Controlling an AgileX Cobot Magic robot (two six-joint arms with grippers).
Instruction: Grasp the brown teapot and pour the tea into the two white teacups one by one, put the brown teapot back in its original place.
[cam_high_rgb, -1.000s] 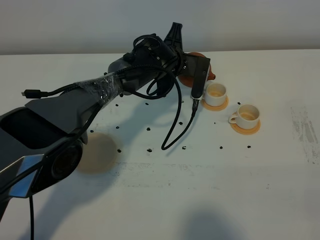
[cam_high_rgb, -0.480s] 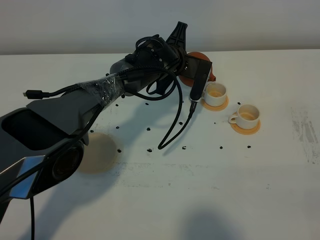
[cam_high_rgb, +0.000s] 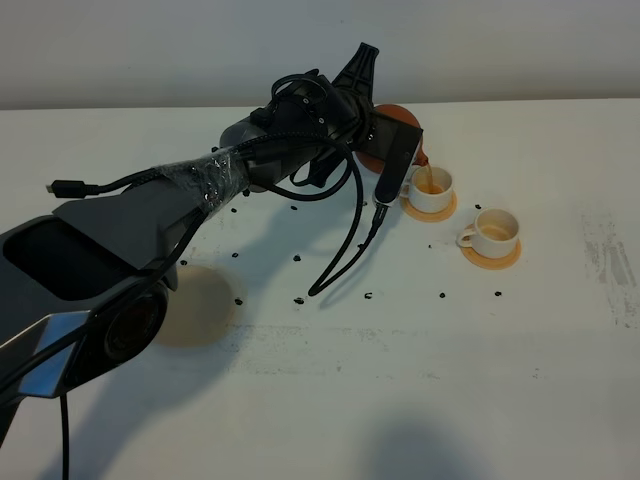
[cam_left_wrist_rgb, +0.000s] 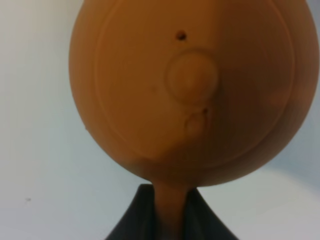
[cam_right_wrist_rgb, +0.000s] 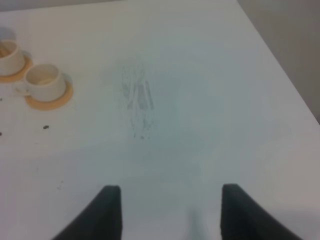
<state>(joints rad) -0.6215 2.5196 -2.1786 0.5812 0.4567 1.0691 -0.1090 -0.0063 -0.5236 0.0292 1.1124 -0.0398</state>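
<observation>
The brown teapot (cam_high_rgb: 405, 117) hangs tilted above the table, mostly hidden behind my left arm's wrist. A thin stream of tea runs from its spout into the nearer of the two white teacups (cam_high_rgb: 432, 183). The other teacup (cam_high_rgb: 496, 231) stands on its orange coaster to the right, still empty. In the left wrist view the teapot's lid (cam_left_wrist_rgb: 192, 82) fills the frame, and my left gripper (cam_left_wrist_rgb: 167, 216) is shut on the loop handle. The original place, a pale tan coaster (cam_high_rgb: 195, 305), lies bare at the left. My right gripper (cam_right_wrist_rgb: 170, 210) hangs open over bare table, both teacups (cam_right_wrist_rgb: 44, 81) far from it.
Several small dark specks (cam_high_rgb: 300, 298) dot the white table between the tan coaster and the cups. A black cable (cam_high_rgb: 345, 255) loops down from my left wrist close to the tabletop. A scuffed patch (cam_high_rgb: 610, 265) marks the table's right side.
The teapot has tipped a little further and tea now streams into the nearer cup. The hanging cable has swung slightly left. The cups have not moved.
</observation>
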